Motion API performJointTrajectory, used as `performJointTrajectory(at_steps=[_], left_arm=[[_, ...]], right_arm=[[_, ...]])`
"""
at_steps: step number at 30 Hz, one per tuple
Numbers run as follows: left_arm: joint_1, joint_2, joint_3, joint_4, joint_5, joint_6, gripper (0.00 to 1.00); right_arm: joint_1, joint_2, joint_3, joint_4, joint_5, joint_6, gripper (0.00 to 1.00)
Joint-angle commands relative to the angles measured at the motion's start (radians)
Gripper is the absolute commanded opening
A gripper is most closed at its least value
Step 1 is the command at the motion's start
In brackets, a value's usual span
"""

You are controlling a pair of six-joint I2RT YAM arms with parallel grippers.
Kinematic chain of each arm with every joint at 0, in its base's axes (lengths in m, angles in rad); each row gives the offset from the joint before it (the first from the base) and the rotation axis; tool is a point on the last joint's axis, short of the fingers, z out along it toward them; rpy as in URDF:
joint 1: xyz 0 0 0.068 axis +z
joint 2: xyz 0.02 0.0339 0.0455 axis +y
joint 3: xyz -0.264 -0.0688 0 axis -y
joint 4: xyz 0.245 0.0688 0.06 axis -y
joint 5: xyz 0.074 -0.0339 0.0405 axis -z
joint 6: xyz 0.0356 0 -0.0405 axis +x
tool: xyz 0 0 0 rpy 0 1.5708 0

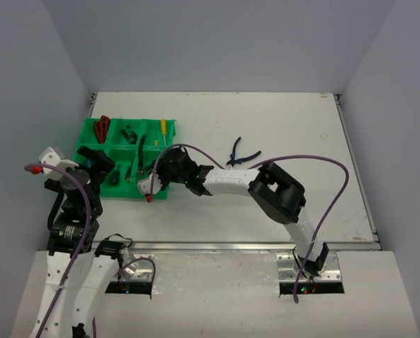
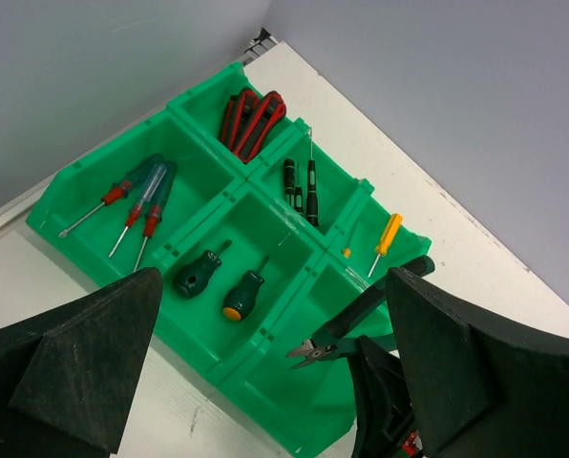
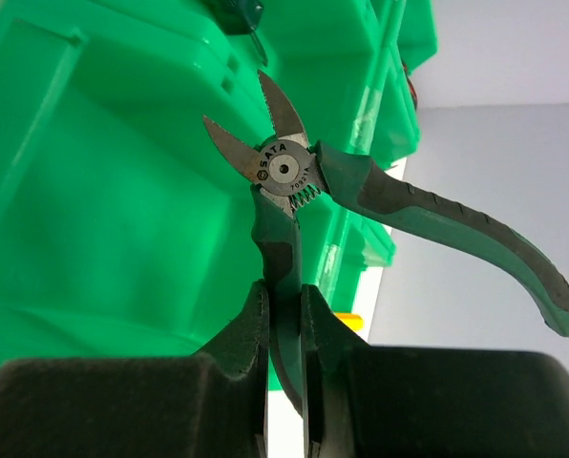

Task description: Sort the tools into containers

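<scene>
Right now the right gripper (image 3: 284, 310) is pinched shut on just one handle of the green-handled cutters (image 3: 284, 172). The other handle swings out free and the blades gape, and holding a single leg probably keeps the fingers clear of the walls at drop-off. The cutters hang over the near-right corner compartment of the green bin tray (image 2: 265, 382), nose near rim level; can't tell if they touch it. The left gripper (image 1: 101, 165) is spread wide with nothing in it, hovering over the tray's near-left side, apparently parked out of the way. The tray is sorted like with like:
- red-handled pliers (image 2: 251, 119) in the far-left compartment
- thin black screwdrivers (image 2: 304, 186) in the far-middle compartment
- yellow screwdriver (image 2: 388, 234) in the far-right compartment
- red-and-blue screwdrivers (image 2: 136, 196) in the near-left compartment
- two stubby green drivers (image 2: 222, 283) in the near-middle compartment

Blue-handled pliers (image 1: 242, 151) lie on the table (image 1: 301, 127), well to the right of the tray and outside it, so the task looks nearly done but not finished. The step in hand looks like placing the cutters: lower, then let go. The splayed handle could snag a divider or leave the tool propped on the rim
</scene>
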Motion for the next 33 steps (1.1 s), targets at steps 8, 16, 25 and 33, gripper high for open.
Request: performJointTrajectory(at_steps=[8,16,25,33], left_arm=[[-0.008,-0.004,-0.004,0.044,0.014,0.016,1.0],[-0.009,-0.002,-0.004,0.05,0.021,0.023,1.0],[-0.011,0.0,-0.005,0.055,0.024,0.026,1.0],[-0.011,0.016,-0.01,0.065,0.062,0.04,1.0]], right_arm=[[0.001,-0.021,-0.005,0.109,0.036,-0.048,0.23],[-0.001,-0.012,0.005,0.066,0.038,-0.009,0.45],[-0.001,-0.098,-0.036,0.084,0.006,0.085,0.75],[-0.083,-0.252,0.058,0.079,0.337,0.749,0.99]])
